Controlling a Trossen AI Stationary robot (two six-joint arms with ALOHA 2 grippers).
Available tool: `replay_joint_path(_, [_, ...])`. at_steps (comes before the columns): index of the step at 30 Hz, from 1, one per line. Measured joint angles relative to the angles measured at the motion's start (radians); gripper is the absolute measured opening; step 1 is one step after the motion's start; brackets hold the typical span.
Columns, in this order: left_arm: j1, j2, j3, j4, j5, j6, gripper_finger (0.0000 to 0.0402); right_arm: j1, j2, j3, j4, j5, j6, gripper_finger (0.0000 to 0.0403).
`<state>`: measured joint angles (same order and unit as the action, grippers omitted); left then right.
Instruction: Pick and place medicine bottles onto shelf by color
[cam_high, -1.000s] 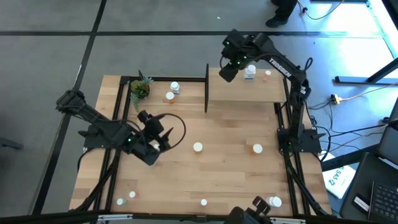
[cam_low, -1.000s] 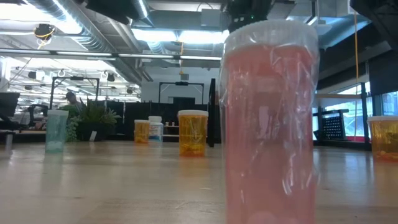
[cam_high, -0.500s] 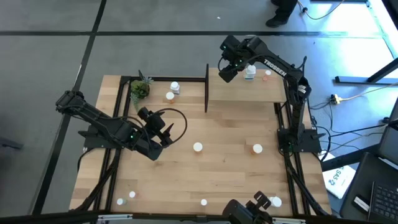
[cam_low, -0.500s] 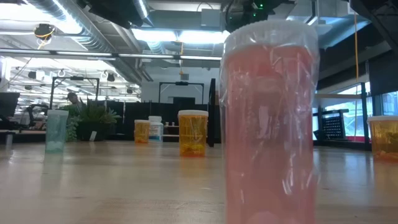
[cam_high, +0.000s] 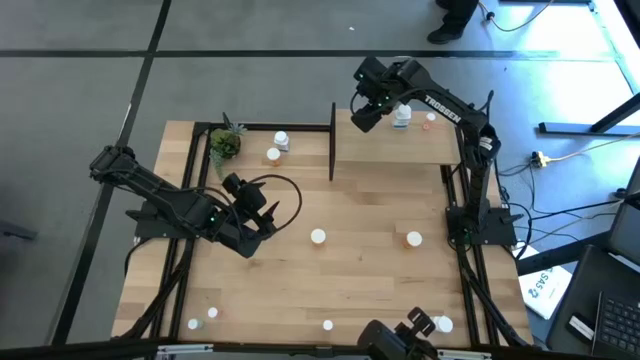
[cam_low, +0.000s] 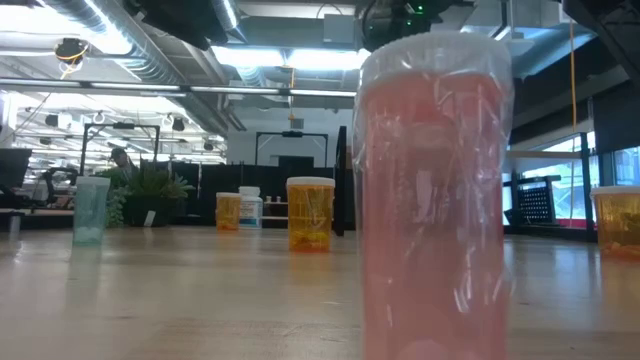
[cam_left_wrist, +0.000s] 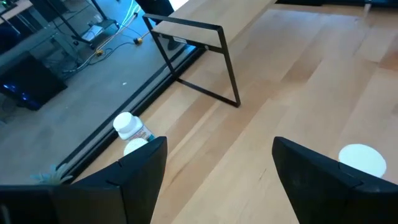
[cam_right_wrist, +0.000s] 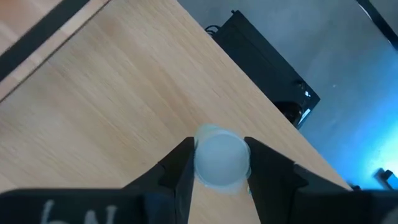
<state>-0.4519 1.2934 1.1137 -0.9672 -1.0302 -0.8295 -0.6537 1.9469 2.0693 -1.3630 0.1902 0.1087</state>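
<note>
Holding a small white-capped plastic medicine bottle (cam_right_wrist: 219, 158) over the raised light-wood shelf (cam_high: 420, 146), our right hand (cam_high: 366, 112) clamps its cap; we judge it light, rigid, slippery. Left hand (cam_high: 262, 222) hovers apart above the tabletop (cam_high: 360, 260).

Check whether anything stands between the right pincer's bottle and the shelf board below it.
Nothing visible does. The right pincer grips a white-capped bottle directly above the shelf. In the right wrist view only bare board lies under it. The white bottle and pinkish bottle stand on the shelf off to the side.
</note>
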Motion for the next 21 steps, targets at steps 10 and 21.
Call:
replay_joint_path(10, [0.0, 0.0, 0.0, 0.0, -0.034, 0.001, 0.0286, -0.001, 0.0, -0.063, 0.022, 0.0, -0.033, 0.013])
replay_joint_path(21, [0.0, 0.0, 0.0, 0.0, -0.034, 0.001, 0.0286, -0.001, 0.0, -0.066, 0.036, 0.001, -0.039, 0.013])
